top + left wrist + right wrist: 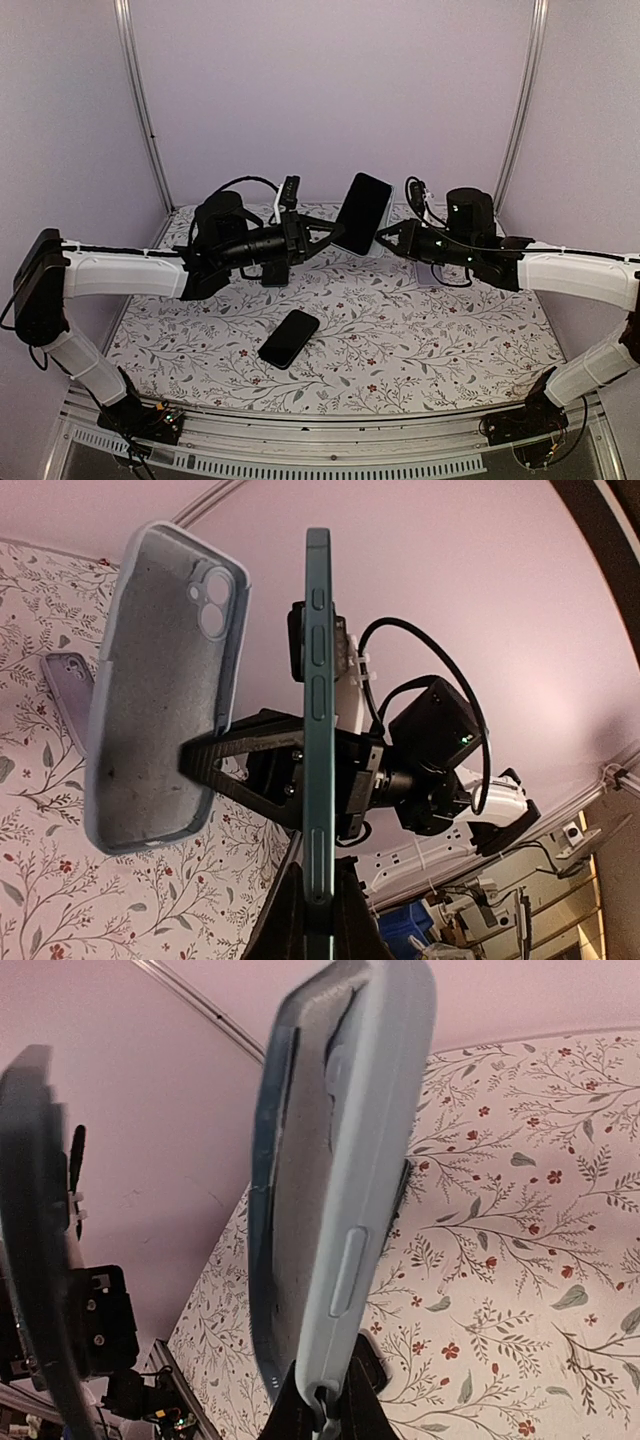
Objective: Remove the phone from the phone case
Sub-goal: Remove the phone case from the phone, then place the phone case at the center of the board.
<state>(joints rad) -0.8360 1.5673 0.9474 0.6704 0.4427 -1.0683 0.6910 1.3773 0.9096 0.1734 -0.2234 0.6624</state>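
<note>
Okay, surface is a white cloth [450,340] with a leafy floral print; plain lavender walls [330,90] on three sides; aluminium posts [140,110] in the back corners; a dark spare phone [289,338] lies flat on the cloth, at 6 o'clock from where the two grippers meet in mid-air; a purple case [68,695] also lies on the cloth, at 9 o'clock of the blue one in the left wrist view.

Left gripper [322,234] is clamped tight on one end of the teal phone [318,680]; phone stands upright, edge-on to that wrist camera, side buttons facing it.

Right gripper [388,240] is closed on the rim of the light blue phone case [160,700]; case is empty, inner lining showing, camera cut-out at its 12 o'clock end.

Phone is out of the case; the two hang just beside each other with a gap between them, both well above the cloth.
</note>
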